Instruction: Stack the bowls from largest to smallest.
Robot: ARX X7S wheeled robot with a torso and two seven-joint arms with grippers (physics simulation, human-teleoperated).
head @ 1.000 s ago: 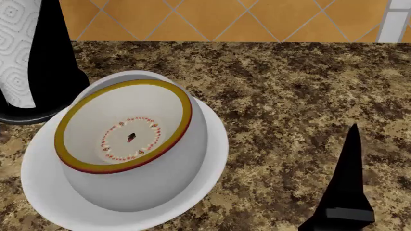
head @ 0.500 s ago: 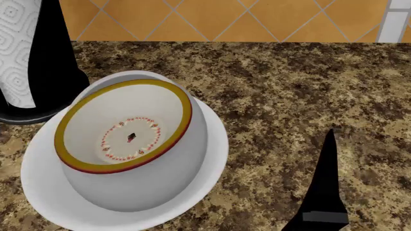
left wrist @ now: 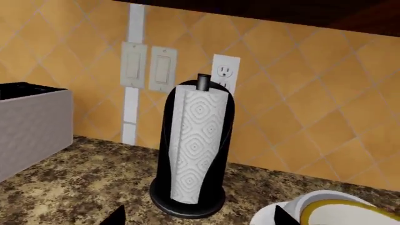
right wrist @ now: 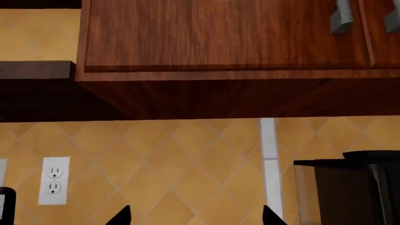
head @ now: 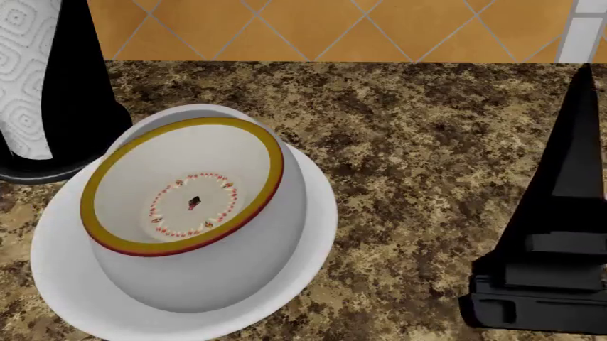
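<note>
Orange diamond-tiled wall (head: 313,28) backs a speckled brown granite table (head: 427,142). Three bowls sit there: one large plain white bowl (head: 57,284), with one smaller white bowl inside it and one yellow-rimmed bowl (head: 180,185) tilted inside that. One paper towel roll (left wrist: 194,150) stands beside them. Both grippers show spread fingertips, empty: right gripper (right wrist: 195,216), left gripper (left wrist: 198,219). No writing is legible.

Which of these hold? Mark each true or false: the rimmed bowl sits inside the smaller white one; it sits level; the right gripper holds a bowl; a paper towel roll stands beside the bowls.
1. The yellow-rimmed bowl sits inside the smaller white bowl: true.
2. It sits level: false, it is tilted.
3. The right gripper holds a bowl: false, it is apart from all three, holding nothing.
4. A paper towel roll stands beside the bowls: true.
</note>
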